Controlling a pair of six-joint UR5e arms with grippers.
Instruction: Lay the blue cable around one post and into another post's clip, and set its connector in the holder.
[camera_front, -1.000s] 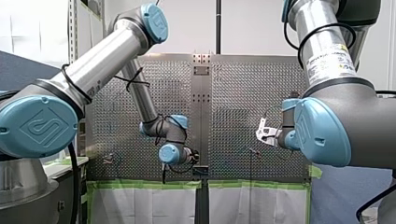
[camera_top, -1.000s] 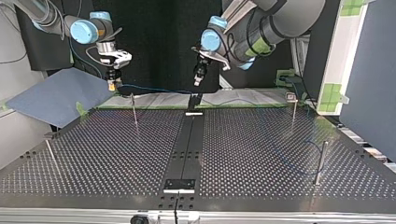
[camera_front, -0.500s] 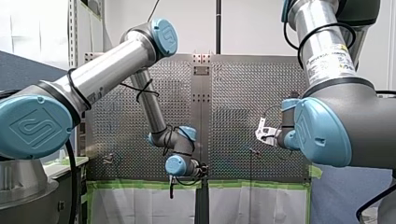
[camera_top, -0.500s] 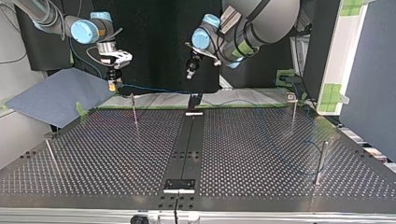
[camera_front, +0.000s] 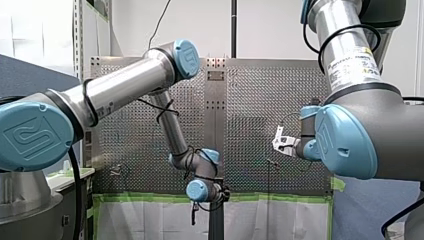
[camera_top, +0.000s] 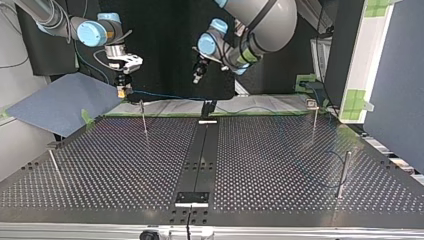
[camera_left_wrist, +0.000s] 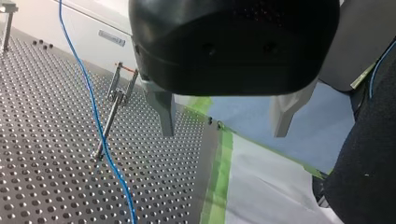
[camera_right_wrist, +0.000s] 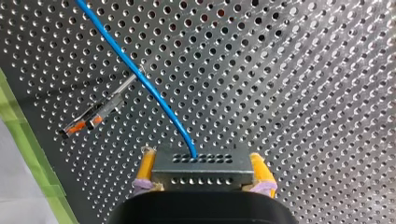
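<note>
Connector (camera_right_wrist: 201, 173) pinched between right gripper's (camera_right_wrist: 201, 161) yellow pads, long side spanning pad to pad; cable (camera_right_wrist: 140, 74) leaves its face, running ahead past a post (camera_right_wrist: 105, 109). Left gripper (camera_left_wrist: 224, 119) hangs spread wide.

Blue cable (camera_left_wrist: 93, 107) cut off at both ends in the left wrist view, connector (camera_right_wrist: 201, 170) partly behind my right hand (camera_right_wrist: 202, 161)
</note>
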